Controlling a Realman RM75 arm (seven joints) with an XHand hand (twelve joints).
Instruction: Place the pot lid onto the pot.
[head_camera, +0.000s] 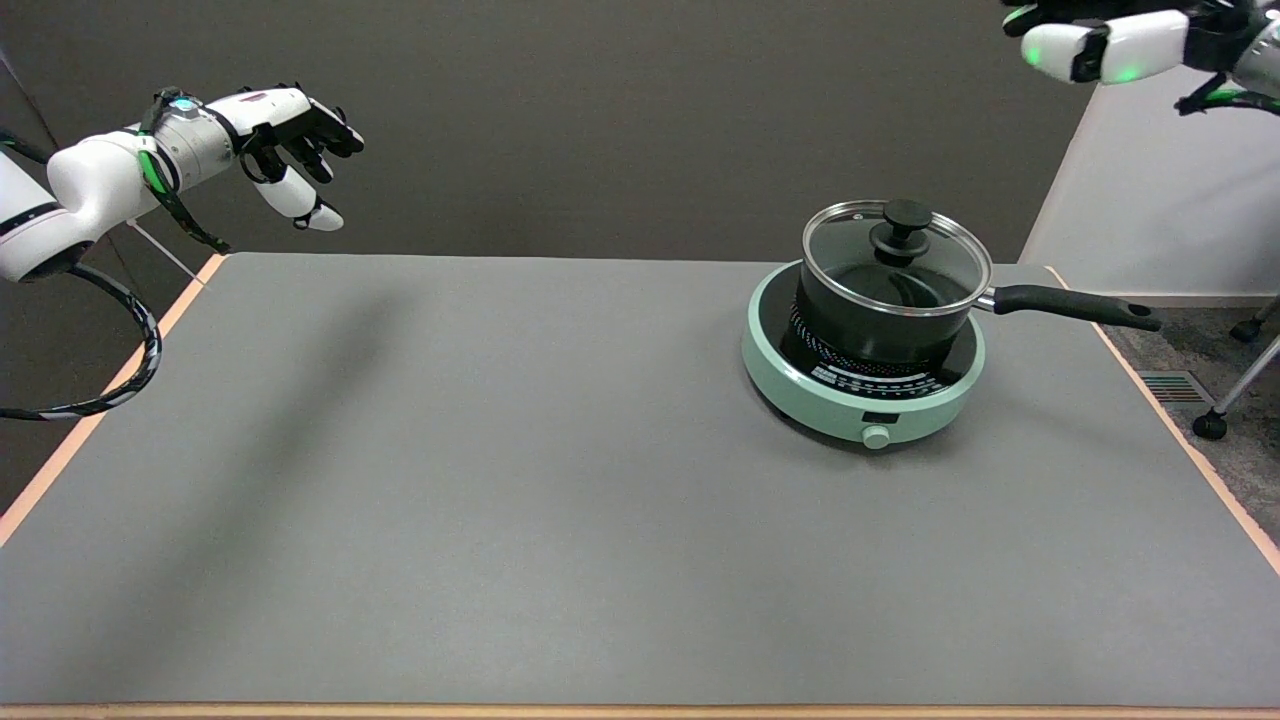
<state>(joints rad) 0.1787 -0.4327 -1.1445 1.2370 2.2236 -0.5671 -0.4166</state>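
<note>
Dark grey wall (600, 120) behind, white panel (1150, 200) at far right, and below them a grey-topped bench (500, 500) with a pale wooden edge.

Toward the bench's right far side, a round mint-green induction cooker (850, 400) with a black glass top, its small dial (877, 436) facing the near edge. On that cooker, a black saucepan (870, 325). On the saucepan's rim, a round glass pot lid with a steel rim and a black knob (900, 240), knob upward, glass clear enough to show the dark inside.

Long black pan handle (1075, 305) pointing right and slightly toward the near side, reaching out past the cooker toward the bench's right edge; long axis of the pan along that line.

Nothing touching lid or pan. Beyond the right edge, on the floor, a vent grille (1175, 385) and castored legs (1210, 425).

Right hand (1100, 45) high in the upper right corner, well apart from the pot, partly cut by the picture's edge; cannot tell whether its fingers are spread or curled. Left hand (290, 140) in the air at upper left, with a black cable (130, 370) looping beneath its arm.
</note>
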